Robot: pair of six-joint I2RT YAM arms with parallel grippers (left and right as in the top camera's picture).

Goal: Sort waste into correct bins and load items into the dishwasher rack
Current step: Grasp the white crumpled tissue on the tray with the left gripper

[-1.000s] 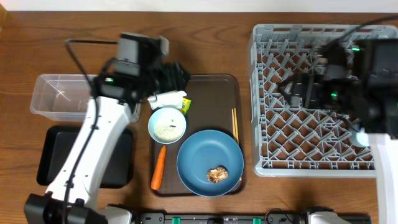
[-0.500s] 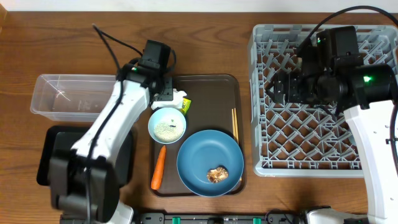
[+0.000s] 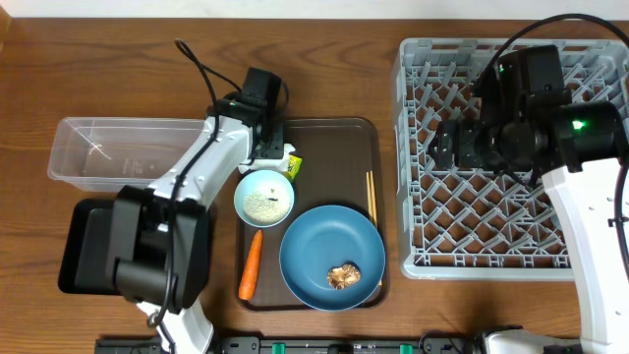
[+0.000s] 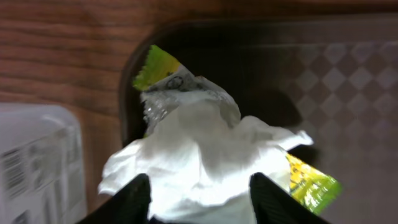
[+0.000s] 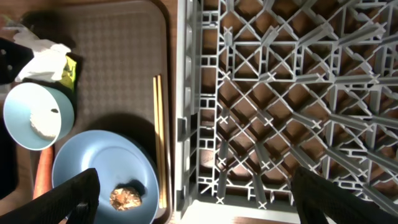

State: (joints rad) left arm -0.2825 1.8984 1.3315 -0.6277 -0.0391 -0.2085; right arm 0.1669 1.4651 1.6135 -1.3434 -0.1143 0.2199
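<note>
Overhead: the left end effector [image 3: 273,152] is down over the crumpled white paper with its green-yellow wrapper [image 3: 287,162], at the back left corner of the brown serving tray [image 3: 334,157]. On the same tray are the pale blue bowl [image 3: 263,197] with rice, the orange carrot [image 3: 250,265] just in front of it, the blue plate [image 3: 329,251] carrying a brown food scrap [image 3: 343,277], and the chopsticks [image 3: 371,197] along the right edge. The clear tub [image 3: 108,157] and the black tray [image 3: 74,226] sit on the worktop [image 3: 324,59] to the left. The right end effector [image 3: 440,147] hangs over the left part of the grey dishwasher rack [image 3: 491,236].

Left wrist: the paper fills the space between the two dark fingers [image 4: 134,199], its edges reaching both. Whether they are pressing it or only bracketing it cannot be told. The wrapper's green tips poke out behind and to the right.

Right wrist: the right end effector is released, its fingers [image 5: 78,193] spread wide with nothing between them. It hangs above the rack's left side, beside the chopsticks and plate.
</note>
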